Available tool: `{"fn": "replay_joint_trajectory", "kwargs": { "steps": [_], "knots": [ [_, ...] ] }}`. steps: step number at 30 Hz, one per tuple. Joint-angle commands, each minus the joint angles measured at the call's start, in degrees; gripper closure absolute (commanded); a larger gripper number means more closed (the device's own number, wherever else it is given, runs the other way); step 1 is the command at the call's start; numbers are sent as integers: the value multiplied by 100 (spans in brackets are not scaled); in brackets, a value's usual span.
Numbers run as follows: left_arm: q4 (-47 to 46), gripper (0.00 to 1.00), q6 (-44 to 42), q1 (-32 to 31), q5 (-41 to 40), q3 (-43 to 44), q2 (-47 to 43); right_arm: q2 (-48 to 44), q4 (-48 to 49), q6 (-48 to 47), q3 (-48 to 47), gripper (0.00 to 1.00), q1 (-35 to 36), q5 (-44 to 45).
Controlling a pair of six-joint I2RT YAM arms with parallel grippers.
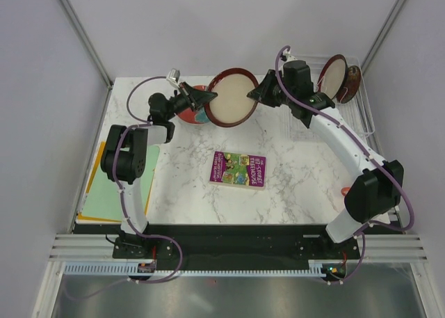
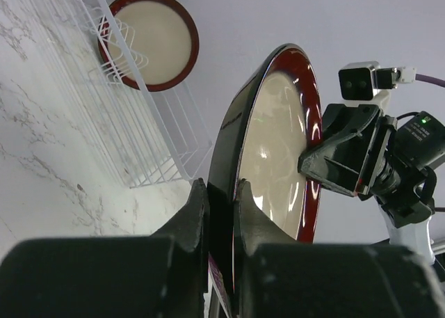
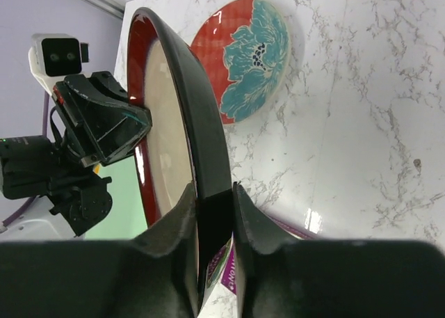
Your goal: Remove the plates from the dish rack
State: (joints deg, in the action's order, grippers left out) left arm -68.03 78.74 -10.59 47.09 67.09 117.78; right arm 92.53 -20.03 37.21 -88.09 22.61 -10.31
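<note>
The cream-centred plate [image 1: 230, 99] is held roughly level, its rim clenched by the left gripper [image 1: 201, 99] while the right gripper [image 1: 256, 94] opens to let go. The coral plate [image 3: 243, 60] is laid flat just beside the left one.

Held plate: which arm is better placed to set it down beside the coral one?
Left: its fingers pinch the held plate, with the coral plate close by; the right arm sits by the rack.

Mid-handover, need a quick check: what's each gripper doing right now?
Left gripper: shut on the rim of the raised cream-centred plate.
Right gripper: opening to let go of the same plate's opposite rim.
</note>
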Motion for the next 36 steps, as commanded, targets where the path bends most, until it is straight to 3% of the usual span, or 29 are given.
{"fn": "replay_joint_trajectory", "kwargs": {
  "steps": [1, 2, 4, 9, 19, 36],
  "knots": [
    [253, 98, -278, -31, 81, -91, -61, -385, 1072, -29, -287, 67, 103, -271],
    [647, 98, -402, -22, 37, -91, -157, -385, 1011, -82, -305, 36, 103, -192],
    [1018, 98, -727, 83, -15, -73, -255, -359, 660, -283, -462, 2, 112, 227],
    [1977, 98, -1150, 504, -156, 137, -396, -376, 149, -750, -656, 2, -10, 968],
    [4171, 98, -2336, 1410, -551, 1296, -89, -491, -18, -1093, -402, 2, -494, 995],
    [4966, 98, -2838, 1516, -1097, 2036, 826, -446, -80, -1339, -243, 2, -951, 995]
  ]
}}
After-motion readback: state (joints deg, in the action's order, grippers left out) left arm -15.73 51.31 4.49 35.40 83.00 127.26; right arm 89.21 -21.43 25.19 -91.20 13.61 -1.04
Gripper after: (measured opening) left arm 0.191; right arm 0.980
